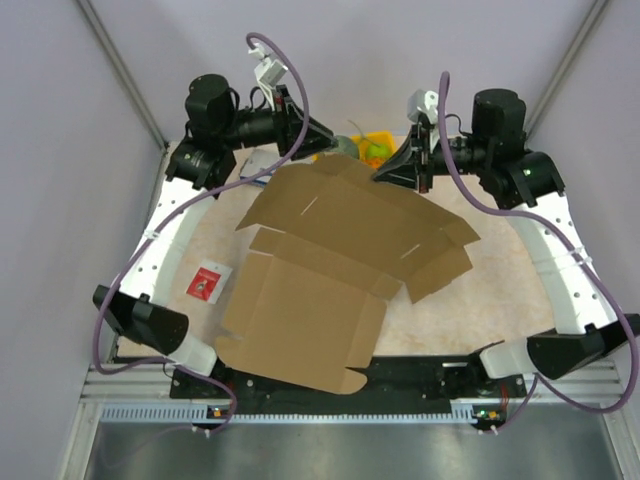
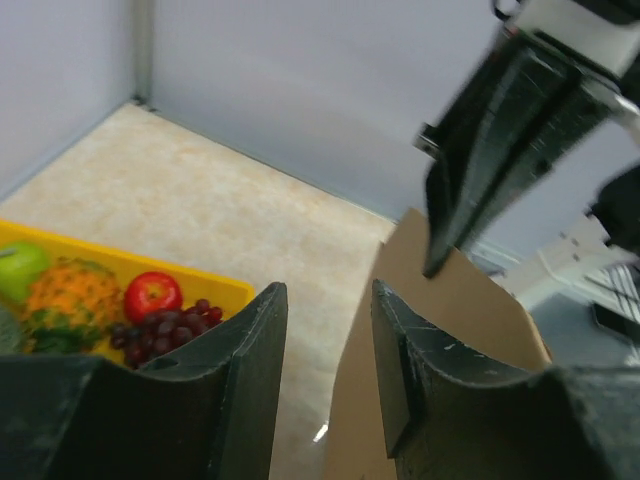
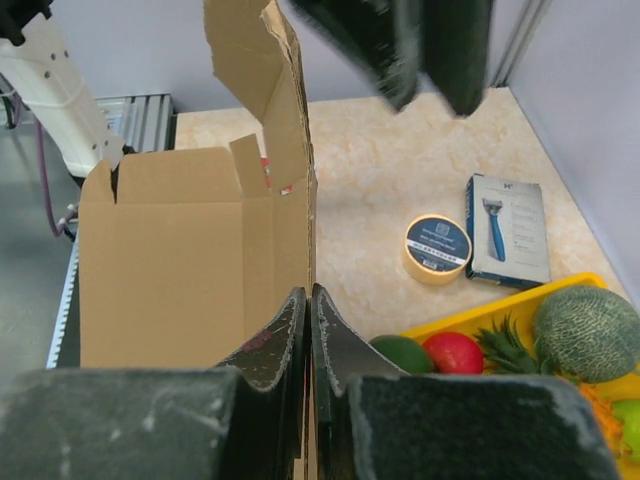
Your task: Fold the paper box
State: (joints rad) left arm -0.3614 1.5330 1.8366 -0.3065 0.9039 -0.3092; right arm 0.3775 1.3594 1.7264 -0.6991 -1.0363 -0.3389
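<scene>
The paper box (image 1: pixel 320 270) is a brown cardboard sheet, partly folded, with its far panel raised off the table. My right gripper (image 1: pixel 385 172) is shut on the far edge of that raised panel. In the right wrist view the gripper (image 3: pixel 309 296) pinches the thin cardboard edge, and the box (image 3: pixel 180 270) stretches away to the left. My left gripper (image 1: pixel 322 142) is open at the same far edge. In the left wrist view the left gripper (image 2: pixel 327 305) has the cardboard (image 2: pixel 470 310) edge in the gap near the right finger (image 2: pixel 400 340), not pinched.
A yellow fruit tray (image 1: pixel 380 140) sits at the far edge behind the box; it also shows in the left wrist view (image 2: pixel 215 287) and the right wrist view (image 3: pixel 470 320). A tape roll (image 3: pixel 437 247) and a blue packet (image 3: pixel 508 230) lie beside it. A red card (image 1: pixel 205 282) lies at the left.
</scene>
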